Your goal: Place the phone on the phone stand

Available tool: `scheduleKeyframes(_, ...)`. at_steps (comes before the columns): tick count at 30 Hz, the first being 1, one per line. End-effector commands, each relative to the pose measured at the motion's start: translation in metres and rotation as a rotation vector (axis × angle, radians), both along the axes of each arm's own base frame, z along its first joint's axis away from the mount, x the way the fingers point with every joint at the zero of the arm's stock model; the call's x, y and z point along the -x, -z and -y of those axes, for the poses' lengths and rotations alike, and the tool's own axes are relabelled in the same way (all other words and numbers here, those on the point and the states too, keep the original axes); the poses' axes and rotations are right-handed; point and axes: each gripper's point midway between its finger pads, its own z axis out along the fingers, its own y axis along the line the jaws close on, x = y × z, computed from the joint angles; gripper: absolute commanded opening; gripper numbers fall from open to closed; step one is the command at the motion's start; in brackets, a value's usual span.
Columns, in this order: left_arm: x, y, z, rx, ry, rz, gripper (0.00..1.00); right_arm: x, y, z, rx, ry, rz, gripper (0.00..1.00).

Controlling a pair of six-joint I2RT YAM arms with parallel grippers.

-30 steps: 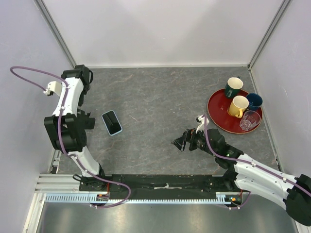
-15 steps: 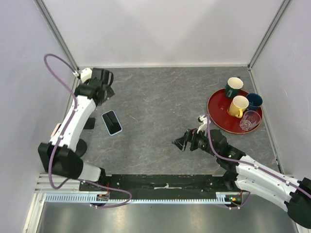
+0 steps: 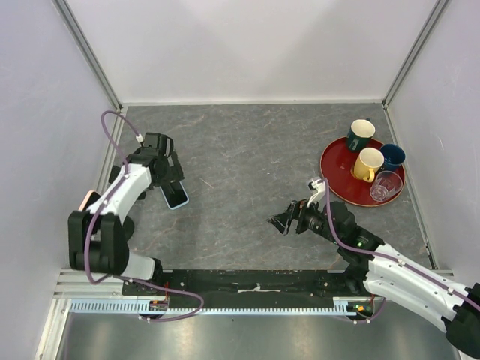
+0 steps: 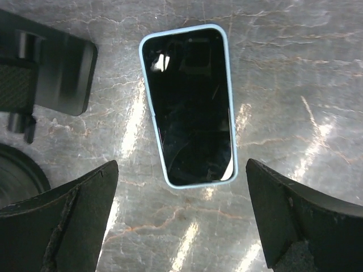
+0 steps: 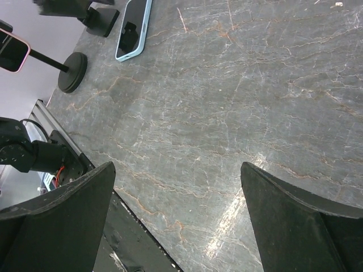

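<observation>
I am seeing left end effector (image 4: 180,165) released, hanging over blue phone (image 4: 190,105), right end effector (image 5: 176,168) released above counter (image 5: 227,85), phone (image 5: 11,50) sitting atop stand (image 5: 72,72), counter's left edge.

Grey marbled table (image 3: 255,165): light-blue phone (image 4: 189,106), black wedge stand (image 4: 63,73) and phone stand (image 5: 72,72) near its left edge, red tray (image 3: 335,163) at the right.

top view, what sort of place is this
Probably a robot lab cell: left arm and right arm bolted to a rail, plain walls boxing in the table, staged props like a tray of cups.
</observation>
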Motion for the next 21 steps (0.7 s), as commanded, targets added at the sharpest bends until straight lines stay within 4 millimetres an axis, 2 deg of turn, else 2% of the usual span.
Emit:
scheduleKeyframes(1, -0.017, 0.02, -0.004, -0.017, 0.015, -0.05, 1.0, 0.0, -0.019, -0.003, -0.029, -0.018, 0.044, 0.98)
scheduleKeyframes(3, -0.024, 0.025, 0.007, 0.054, 0.055, -0.045, 1.0, 0.0, -0.019, -0.002, -0.032, -0.015, 0.045, 0.98)
scheduleKeyframes(5, -0.028, 0.029, 0.001, 0.064, 0.029, -0.045, 1.0, -0.001, -0.02, -0.002, -0.036, -0.009, 0.05, 0.98)
scheduleKeyframes(7, -0.027, 0.04, 0.004, 0.117, 0.03, -0.083, 1.0, -0.001, -0.02, -0.002, -0.036, -0.011, 0.05, 0.98)
scheduleKeyframes(13, -0.028, 0.056, 0.004, 0.164, 0.001, -0.119, 1.0, 0.001, -0.024, 0.0, -0.054, -0.007, 0.054, 0.98)
scheduleKeyframes(21, -0.028, 0.069, 0.005, 0.202, -0.038, -0.159, 1.0, 0.003, -0.029, 0.0, -0.063, -0.011, 0.062, 0.98)
